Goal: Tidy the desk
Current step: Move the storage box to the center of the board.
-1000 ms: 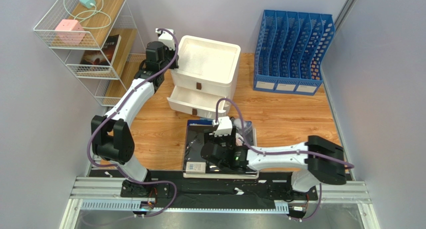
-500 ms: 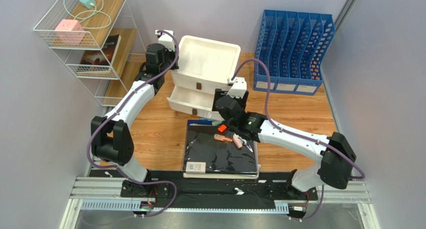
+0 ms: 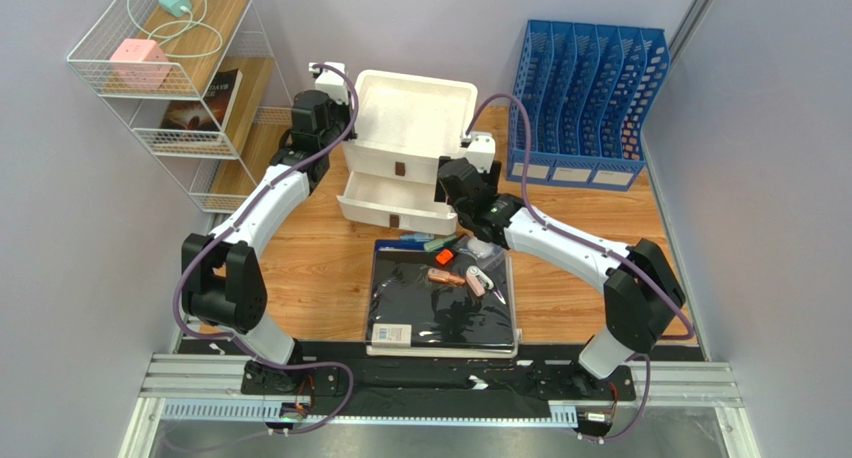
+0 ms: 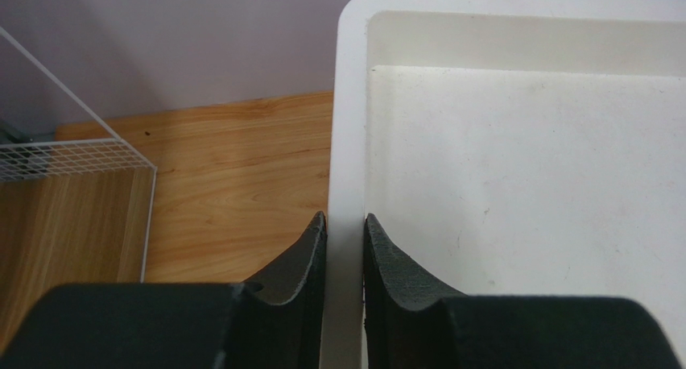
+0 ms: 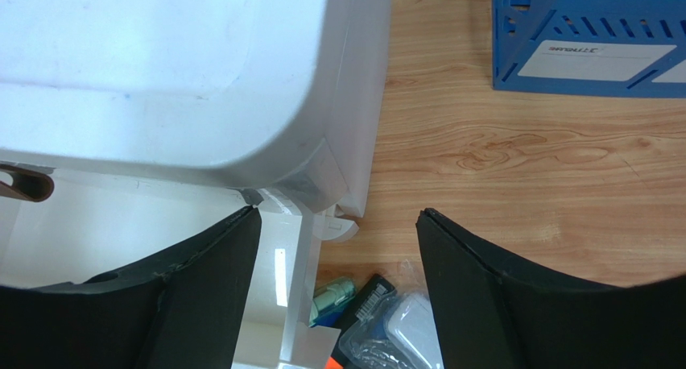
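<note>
Your right arm has swung off the black folder (image 3: 440, 318) and up to the white box (image 3: 415, 108). A second ago it lay low over the folder in front of the box; now the right claw (image 5: 338, 214) hangs over the box's right front corner. Its jaws stand wide apart, released, gripping nothing. Through the gap you see the box corner, the pulled-out drawer (image 5: 121, 224) beneath it and bare wood. The move has uncovered a scatter of small items (image 3: 455, 275) on the folder, just in front of the drawer.

Your left arm has not shifted. The left claw (image 4: 345, 220) is clenched on the box's left wall, one pad outside and one inside the top tray, the rim pinched between them.

The desk (image 3: 580, 228) carries the box toward its far edge, with wood showing in front and to both sides. The blue file rack (image 3: 585, 103) stands right of the box and the wire shelf (image 3: 170, 78) left of it.

From above, the wrist hides the left grip, and only the left wrist view shows it. The right wrist view gives a closer look in front of the drawer's right end, where a green piece (image 5: 334, 295), a black barcoded piece (image 5: 372, 298) and a clear packet (image 5: 402, 329) lie
</note>
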### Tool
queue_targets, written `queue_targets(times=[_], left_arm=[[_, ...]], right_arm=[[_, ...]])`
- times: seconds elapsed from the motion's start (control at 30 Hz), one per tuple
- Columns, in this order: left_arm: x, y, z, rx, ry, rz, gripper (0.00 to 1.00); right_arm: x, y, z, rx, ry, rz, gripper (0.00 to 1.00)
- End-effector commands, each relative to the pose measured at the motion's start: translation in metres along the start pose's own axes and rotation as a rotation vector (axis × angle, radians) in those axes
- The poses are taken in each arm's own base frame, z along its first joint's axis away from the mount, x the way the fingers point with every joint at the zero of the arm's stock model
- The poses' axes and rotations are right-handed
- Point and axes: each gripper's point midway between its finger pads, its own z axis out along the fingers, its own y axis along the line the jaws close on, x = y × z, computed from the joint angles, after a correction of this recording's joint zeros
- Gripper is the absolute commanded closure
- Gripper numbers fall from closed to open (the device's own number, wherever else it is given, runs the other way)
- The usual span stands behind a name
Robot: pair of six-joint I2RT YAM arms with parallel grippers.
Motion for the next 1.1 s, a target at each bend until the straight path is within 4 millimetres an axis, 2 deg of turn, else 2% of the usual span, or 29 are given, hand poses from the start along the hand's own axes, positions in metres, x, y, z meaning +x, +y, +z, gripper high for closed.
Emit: queue_targets(times=[0.0, 0.1, 0.27, 0.4, 0.47, 0.5, 0.53, 0.6, 0.63, 0.67, 0.7, 0.73, 0.77, 0.8, 0.83, 0.9, 0.93, 0.97, 1.0, 1.07], left_arm=[[0.075, 0.011, -0.01, -0.058, 0.234, 0.004, 0.94], [0.075, 0.013, -0.01, -0.063, 0.229, 0.008, 0.94], [0.071, 0.014, -0.008, -0.073, 0.22, 0.013, 0.94], [0.058, 0.016, -0.013, -0.084, 0.195, 0.018, 0.91], [0.055, 0.017, -0.016, -0.083, 0.189, 0.02, 0.88], [0.049, 0.017, -0.02, -0.078, 0.178, 0.025, 0.87], [0.047, 0.016, -0.023, -0.074, 0.176, 0.029, 0.84], [0.038, 0.016, -0.033, -0.069, 0.163, 0.035, 0.82], [0.038, 0.016, -0.036, -0.067, 0.16, 0.036, 0.76], [0.026, 0.016, -0.045, -0.066, 0.128, 0.038, 0.72], [0.023, 0.015, -0.048, -0.061, 0.118, 0.04, 0.64], [0.024, 0.016, -0.053, -0.061, 0.114, 0.041, 0.54], [0.014, 0.015, -0.06, -0.058, 0.081, 0.039, 0.52], [0.011, 0.015, -0.064, -0.056, 0.069, 0.039, 0.5], [0.013, 0.015, -0.066, -0.056, 0.069, 0.039, 0.44], [0.007, 0.015, -0.071, -0.054, 0.049, 0.038, 0.29], [0.006, 0.015, -0.071, -0.054, 0.044, 0.038, 0.26], [0.006, 0.015, -0.07, -0.056, 0.046, 0.036, 0.22], [0.005, 0.016, -0.07, -0.059, 0.046, 0.038, 0.13], [0.001, 0.018, -0.071, -0.07, 0.049, 0.043, 0.1]], right_arm=[[-0.034, 0.003, 0.022, -0.016, -0.041, 0.035, 0.23], [-0.038, 0.007, 0.033, -0.023, -0.025, 0.024, 0.24], [-0.04, 0.013, 0.033, -0.042, -0.017, 0.007, 0.24], [-0.064, 0.009, 0.008, -0.072, -0.073, 0.023, 0.22], [-0.065, 0.007, -0.008, -0.086, -0.069, 0.006, 0.2], [-0.069, 0.003, -0.024, -0.101, -0.079, 0.003, 0.18], [-0.065, 0.011, -0.04, -0.133, -0.084, -0.019, 0.17], [-0.061, 0.008, -0.069, -0.166, -0.102, -0.028, 0.16], [-0.051, 0.021, -0.087, -0.216, -0.099, -0.053, 0.14], [-0.044, 0.021, -0.097, -0.229, -0.098, -0.061, 0.11], [-0.025, 0.021, -0.103, -0.244, -0.066, -0.087, 0.1], [-0.013, 0.031, -0.117, -0.295, -0.054, -0.104, 0.1], [-0.002, 0.035, -0.122, -0.311, -0.036, -0.11, 0.1], [0.009, 0.036, -0.125, -0.316, -0.018, -0.134, 0.1], [0.033, 0.04, -0.127, -0.326, 0.014, -0.18, 0.1], [0.056, 0.043, -0.127, -0.332, 0.048, -0.217, 0.1], [0.075, 0.044, -0.125, -0.328, 0.074, -0.25, 0.1], [0.084, 0.045, -0.124, -0.331, 0.084, -0.264, 0.09], [0.089, 0.048, -0.123, -0.34, 0.082, -0.262, 0.09], [0.105, 0.049, -0.121, -0.344, 0.109, -0.281, 0.09]])
